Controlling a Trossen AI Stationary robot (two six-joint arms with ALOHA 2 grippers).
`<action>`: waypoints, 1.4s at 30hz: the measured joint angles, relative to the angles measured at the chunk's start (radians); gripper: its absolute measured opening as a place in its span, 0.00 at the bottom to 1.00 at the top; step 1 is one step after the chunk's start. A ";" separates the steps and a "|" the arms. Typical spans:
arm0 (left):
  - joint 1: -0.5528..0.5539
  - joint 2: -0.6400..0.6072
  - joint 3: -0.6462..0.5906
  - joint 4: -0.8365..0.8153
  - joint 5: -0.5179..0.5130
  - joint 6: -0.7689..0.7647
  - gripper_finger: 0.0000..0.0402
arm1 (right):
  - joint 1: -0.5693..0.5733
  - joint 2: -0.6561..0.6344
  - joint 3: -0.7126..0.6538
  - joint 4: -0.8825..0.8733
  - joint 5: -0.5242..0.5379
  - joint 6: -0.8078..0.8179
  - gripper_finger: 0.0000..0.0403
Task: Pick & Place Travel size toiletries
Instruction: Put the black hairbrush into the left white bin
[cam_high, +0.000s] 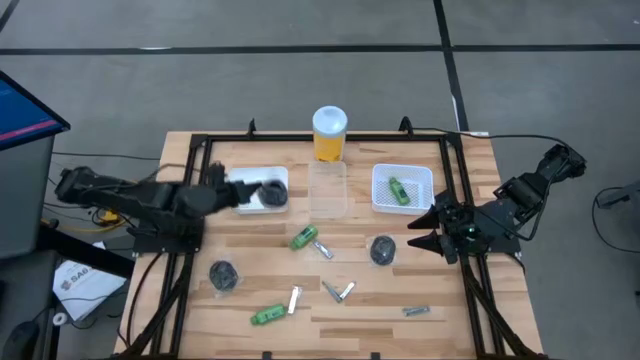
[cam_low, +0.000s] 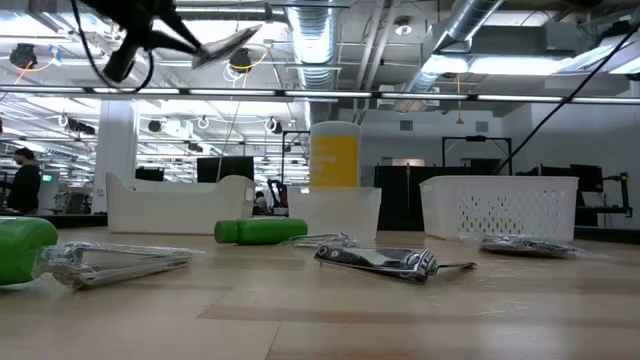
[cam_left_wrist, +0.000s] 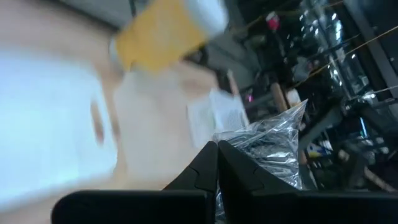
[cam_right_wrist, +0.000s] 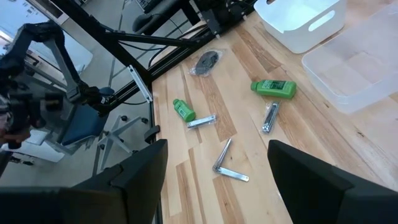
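Left gripper (cam_high: 240, 192) hangs over the white tray (cam_high: 236, 180) at the far left of the table (cam_high: 440, 300), its fingers (cam_left_wrist: 208, 163) pressed together on the crinkled clear wrap (cam_left_wrist: 273, 146) of a packet. A dark round pot (cam_high: 272, 193) is in that wrap, held above the tray at the fingertips.

Right gripper (cam_high: 424, 228) waits at the right edge, jaws spread wide and holding nothing, near the perforated white basket (cam_high: 380, 178) that contains one green bottle (cam_high: 398, 189).

Between tray and basket stands a clear tray (cam_high: 328, 190), with a yellow cylinder (cam_high: 329, 133) just beyond it on the far side.

On the bare wood, a second green bottle (cam_high: 304, 238) lies just in front of the clear tray with a silvery clipper (cam_high: 324, 249) touching its right end. Another dark pot (cam_high: 382, 249) rests to the right, close to the right gripper; a third pot (cam_high: 223, 275) lies at the near left. A third green bottle (cam_high: 267, 315) is at the near edge, beside a slim silvery item (cam_high: 294, 299). Two more silvery pieces (cam_high: 338, 291) lie crossed at near centre, and a small wrapped item (cam_high: 417, 311) sits near right.
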 joint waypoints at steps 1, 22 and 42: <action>0.035 0.000 0.018 -0.003 0.019 0.045 0.00 | 0.000 0.000 0.000 0.000 0.000 0.000 0.67; 0.511 0.336 0.075 -0.336 0.420 0.299 0.00 | -0.021 0.000 0.000 0.003 0.000 0.000 0.67; 0.595 0.497 0.076 -0.322 0.402 0.488 0.07 | -0.042 0.000 0.000 0.002 0.000 0.000 0.67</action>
